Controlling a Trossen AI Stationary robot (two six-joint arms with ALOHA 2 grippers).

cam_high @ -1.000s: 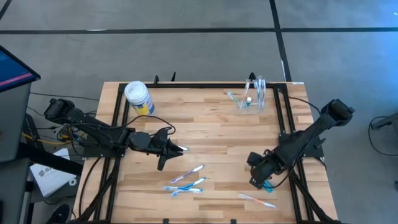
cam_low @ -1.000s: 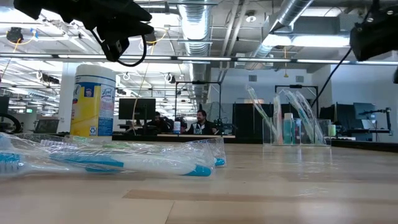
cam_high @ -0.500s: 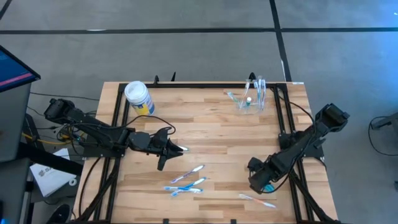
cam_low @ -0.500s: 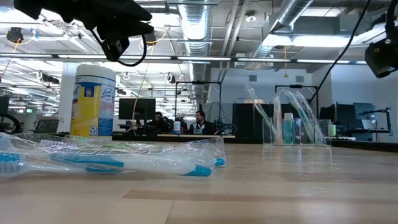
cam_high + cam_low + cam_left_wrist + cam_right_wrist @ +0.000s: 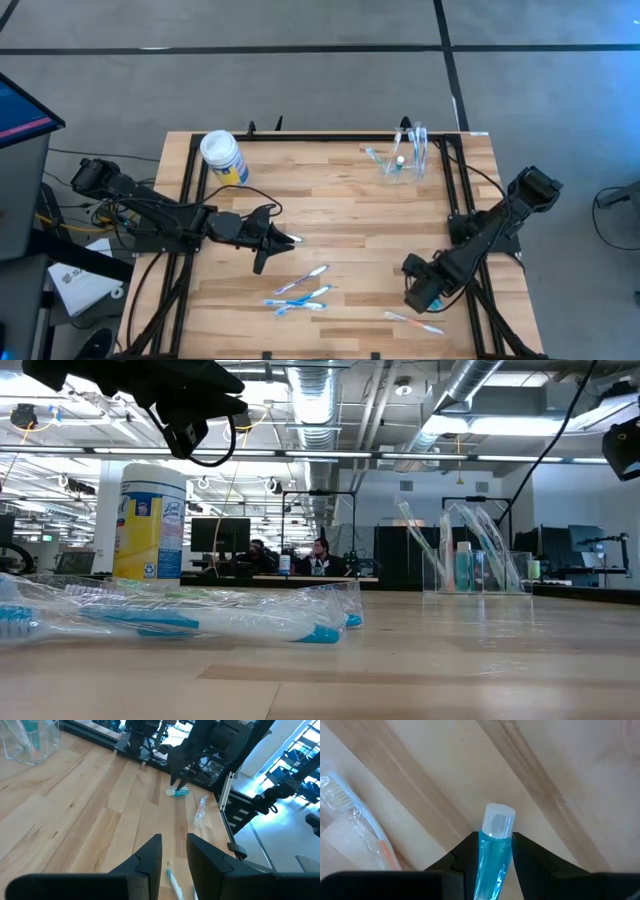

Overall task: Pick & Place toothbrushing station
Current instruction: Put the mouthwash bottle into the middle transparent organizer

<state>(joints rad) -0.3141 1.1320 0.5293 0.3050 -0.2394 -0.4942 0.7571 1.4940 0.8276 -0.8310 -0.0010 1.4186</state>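
Right gripper (image 5: 495, 852) is open around a small blue-liquid bottle with a white cap (image 5: 496, 837), low over the table's near right corner, beside a wrapped toothbrush (image 5: 357, 827). Looks like the pick step; next it must grip and carry the bottle to the clear cup (image 5: 405, 160) at the far right edge. Left gripper (image 5: 173, 851) waits mid-table, fingers slightly apart, empty.

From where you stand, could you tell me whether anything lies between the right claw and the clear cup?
Nothing visible does: bare wood separates the right claw, poised at a blue bottle, from the clear cup.
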